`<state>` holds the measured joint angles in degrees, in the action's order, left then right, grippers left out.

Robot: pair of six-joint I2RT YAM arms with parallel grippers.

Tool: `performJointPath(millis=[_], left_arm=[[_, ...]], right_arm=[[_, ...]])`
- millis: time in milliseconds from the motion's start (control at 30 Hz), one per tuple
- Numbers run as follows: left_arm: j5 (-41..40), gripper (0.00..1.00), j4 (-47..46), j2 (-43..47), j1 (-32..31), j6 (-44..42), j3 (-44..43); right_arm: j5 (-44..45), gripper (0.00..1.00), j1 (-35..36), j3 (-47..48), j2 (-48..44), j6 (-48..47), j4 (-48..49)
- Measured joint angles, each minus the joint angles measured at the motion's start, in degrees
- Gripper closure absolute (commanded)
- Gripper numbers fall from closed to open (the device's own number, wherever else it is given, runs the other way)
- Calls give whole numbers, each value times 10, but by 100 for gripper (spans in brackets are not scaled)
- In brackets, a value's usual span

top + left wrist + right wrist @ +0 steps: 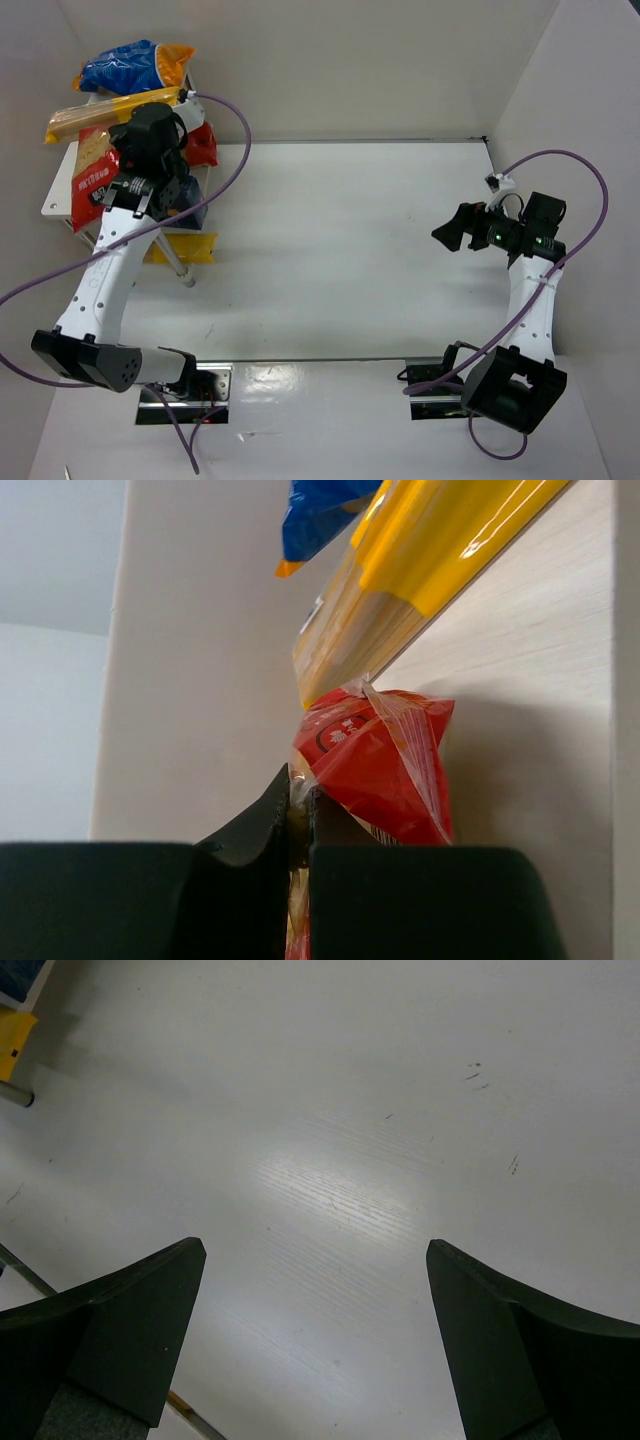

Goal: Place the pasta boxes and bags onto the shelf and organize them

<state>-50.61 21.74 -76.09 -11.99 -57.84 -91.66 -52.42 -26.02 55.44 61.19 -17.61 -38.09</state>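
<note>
The shelf (58,190) stands at the far left, its pale top board (530,710) filling the left wrist view. A blue-and-orange bag (130,68) and a long yellow spaghetti bag (105,114) lie at its far end; both also show in the left wrist view, the blue-and-orange bag (320,515) and the spaghetti bag (440,555). My left gripper (142,124) is over the top board, shut (300,788) on the edge of the clear bag with red label (380,765), which lies on the board (90,180). My right gripper (450,236) is open and empty (315,1250) above the table at the right.
A small red pack (204,146), a blue pack (192,208) and a yellow pack (188,246) sit on lower tiers of the shelf. A thin metal leg (180,268) reaches the table. The yellow pack's corner (14,1044) shows at the right wrist view's top left. White walls enclose the table.
</note>
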Motion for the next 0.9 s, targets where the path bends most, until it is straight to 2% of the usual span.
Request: performJointPath(millis=[100,233,433,600,700,900], left_arm=[[14,98,-3,-11,8,9,2],[33,86,-11,-19,17,14,13],[68,58,-10,-21,22,44,33],[94,19,-7,-22,22,58,46],[102,2,-24,-17,21,68,44],[115,0,-20,-14,15,78,38]], right_arm=[[3,0,0,-3,0,0,0],[7,0,0,-7,0,0,0],[11,0,0,-7,0,-1,0],[12,0,0,-7,0,-1,0],[12,0,0,-7,0,-1,0],[12,0,0,-7,1,-1,0]])
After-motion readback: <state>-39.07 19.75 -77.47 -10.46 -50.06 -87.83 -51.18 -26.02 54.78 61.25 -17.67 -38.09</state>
